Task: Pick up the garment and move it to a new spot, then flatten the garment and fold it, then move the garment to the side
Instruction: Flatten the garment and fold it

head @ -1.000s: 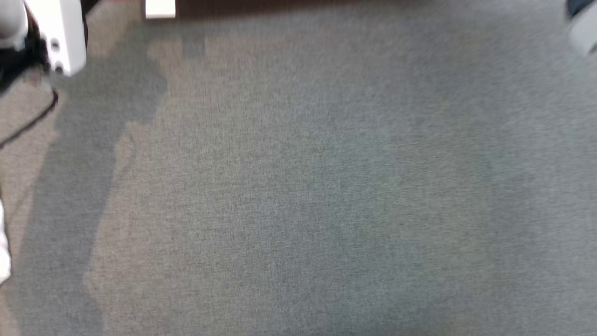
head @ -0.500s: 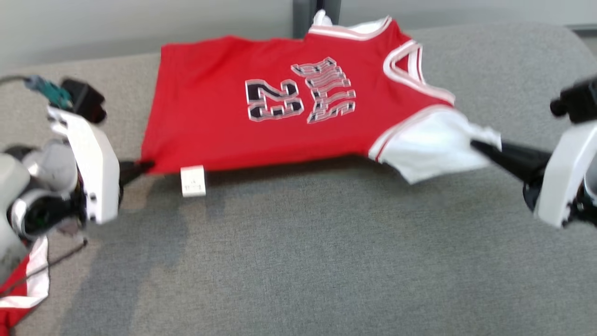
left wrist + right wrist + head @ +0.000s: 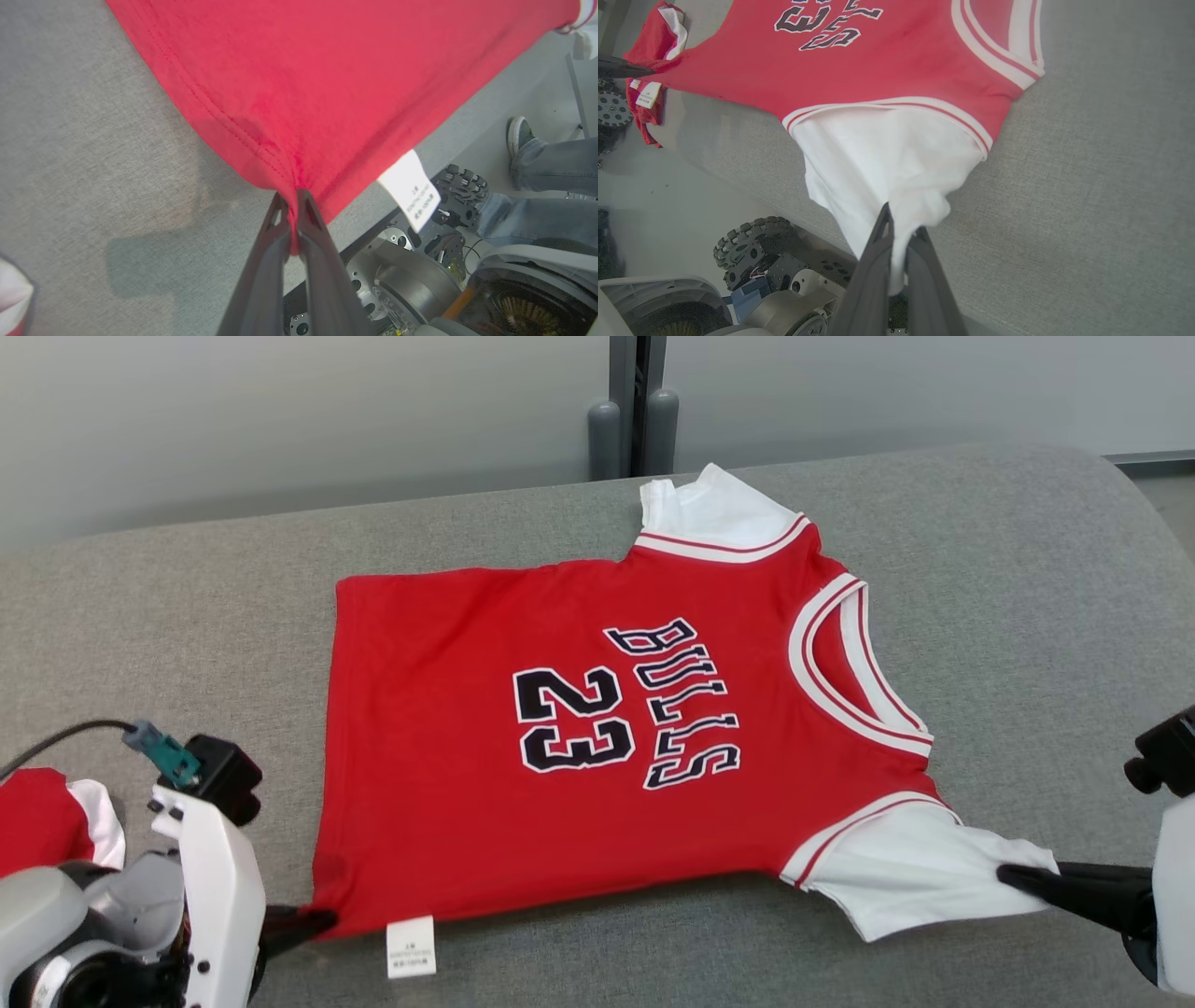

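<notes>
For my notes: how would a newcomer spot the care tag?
A red jersey is spread on the couch. Its tag hangs from the near hem, beside the left end effector. It is a small printed white rectangle; the white sleeves are plain.

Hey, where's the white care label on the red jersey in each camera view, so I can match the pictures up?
Head view: the care label sits bottom left of centre, at the jersey's near hem.
Left wrist view: right of centre, under the red hem.
Right wrist view: far left edge, small.
Shared landmark: the left gripper, shut on the hem corner right beside the label.
</notes>
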